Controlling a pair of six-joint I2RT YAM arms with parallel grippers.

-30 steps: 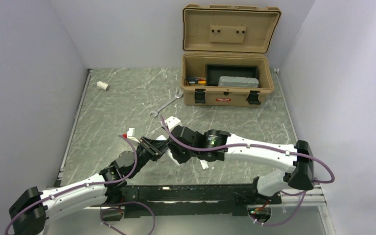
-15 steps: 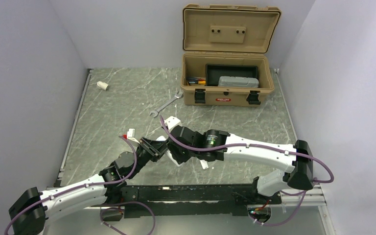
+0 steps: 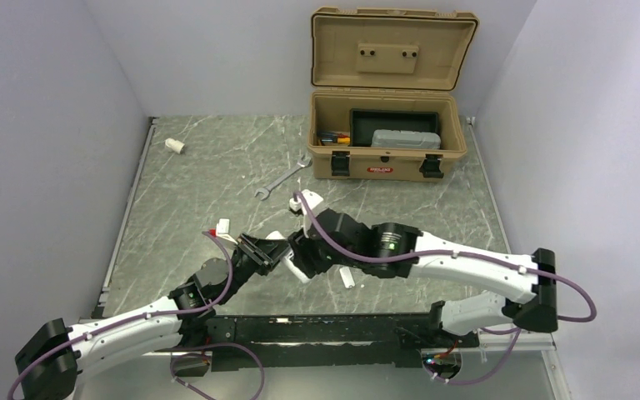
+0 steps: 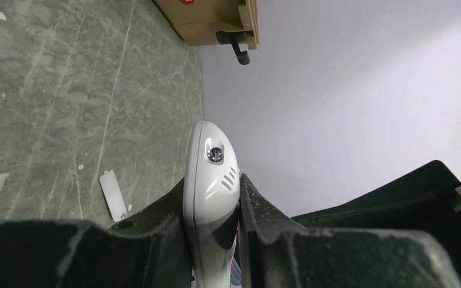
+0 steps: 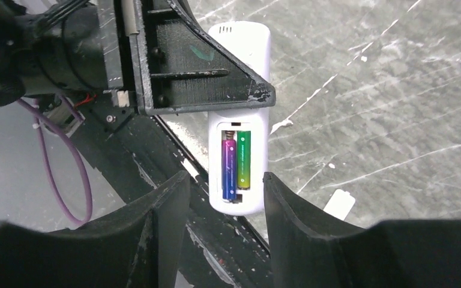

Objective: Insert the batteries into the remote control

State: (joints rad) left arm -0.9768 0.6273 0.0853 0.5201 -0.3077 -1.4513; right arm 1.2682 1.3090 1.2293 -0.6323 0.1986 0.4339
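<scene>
White plastic remote control (image 5: 256, 150), judged light, rigid and slick, is clamped across its front and back faces by the left gripper (image 4: 212, 198). Both batteries (image 5: 236, 165) sit in its open bay. Right gripper (image 5: 225, 183) is spread wide, empty. Grip faces only.

Whole right arm (image 3: 467, 262), right end effector (image 3: 300, 254) shifted slightly rightward.

The left arm (image 3: 133, 323) and the right arm (image 3: 467, 262) both had white shells on the long links and round black joints. A purple cable (image 5: 88, 180) ran along each, looping out at 3 o'clock of the right base (image 3: 536, 300). The black fingers (image 5: 156, 228) had scuffed, pale edges.
</scene>
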